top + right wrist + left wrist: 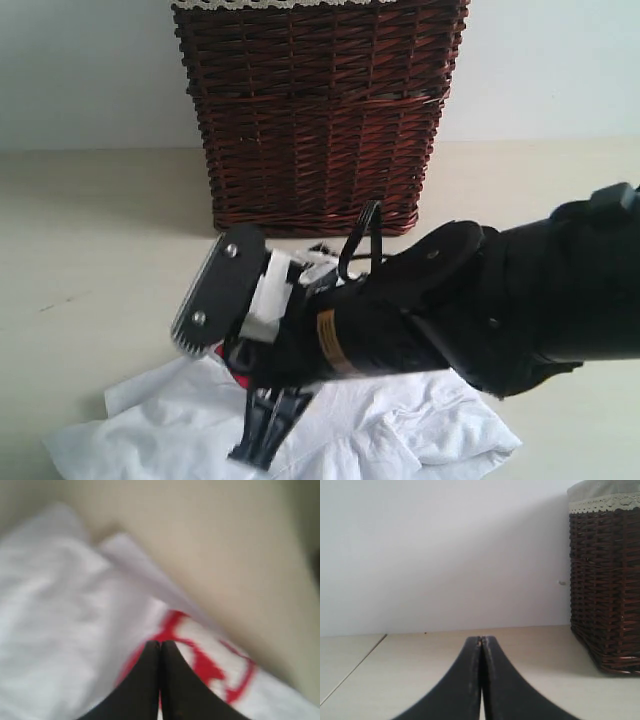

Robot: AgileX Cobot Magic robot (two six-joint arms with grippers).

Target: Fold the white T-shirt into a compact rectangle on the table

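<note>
White T-shirt (400,440) lies crumpled on the table (100,250); right jaws above it and left jaws both closed, empty

No word, number or brand can be read anywhere. The crumpled thin white cotton T-shirt (60,630) carries a red printed band (210,669) with white shapes inside it, seen in the right wrist view, but the blur leaves the shapes illegible as letters. A small orange-yellow sticker (326,342) wraps the black casing of the right arm (420,300) in the exterior view, and any print on it is too small to make out.
</note>
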